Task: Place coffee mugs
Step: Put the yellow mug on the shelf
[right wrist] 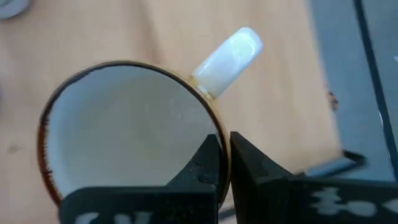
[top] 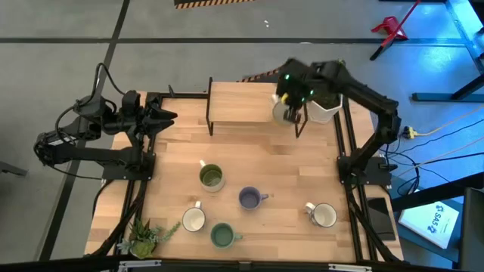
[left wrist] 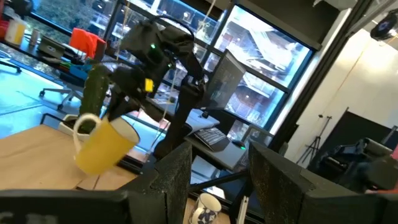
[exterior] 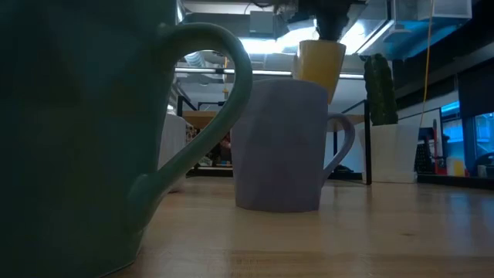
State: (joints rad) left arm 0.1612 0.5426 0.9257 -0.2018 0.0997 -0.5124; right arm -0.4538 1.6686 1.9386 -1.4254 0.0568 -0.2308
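Right pincer (right wrist: 224, 163): clenched on the rim of a yellow mug (right wrist: 127, 134), one finger inside, one outside.
Yellow mug: hanging under the pincer, off the worktop (top: 265, 162).
Left pincer (top: 168, 115): released, far across the worktop from it.

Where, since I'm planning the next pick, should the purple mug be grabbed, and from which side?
The rim, from straight above: the purple mug stands upright, mouth open, so one finger fits inside its wall and one outside. Stay clear of its handle, on the right arm's side. The right gripper holds the yellow mug likewise.
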